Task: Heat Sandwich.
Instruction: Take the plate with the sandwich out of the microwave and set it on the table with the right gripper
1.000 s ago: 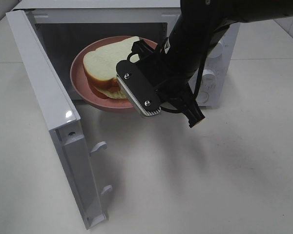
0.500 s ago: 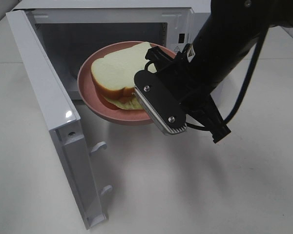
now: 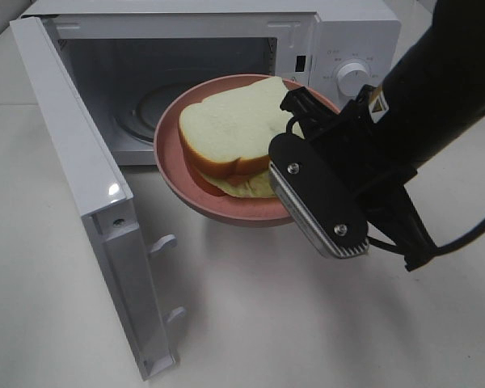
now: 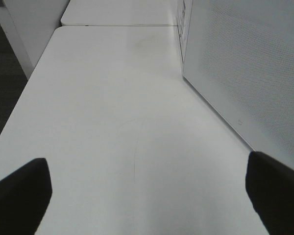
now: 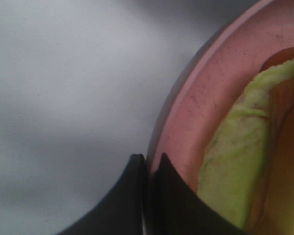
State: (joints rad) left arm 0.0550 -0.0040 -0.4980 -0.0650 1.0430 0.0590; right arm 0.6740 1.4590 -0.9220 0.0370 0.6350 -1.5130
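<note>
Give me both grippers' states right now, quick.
Left gripper: open, holding nothing.
Right gripper: shut on the rim of the pink plate, which carries the sandwich.

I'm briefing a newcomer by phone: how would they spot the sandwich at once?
Find the white microwave with its door swung open. Just in front of its opening a round pink plate is held by its rim in the right gripper. The sandwich lies on that plate: pale bread, tan crust, yellow-green filling, the only food there.
</note>
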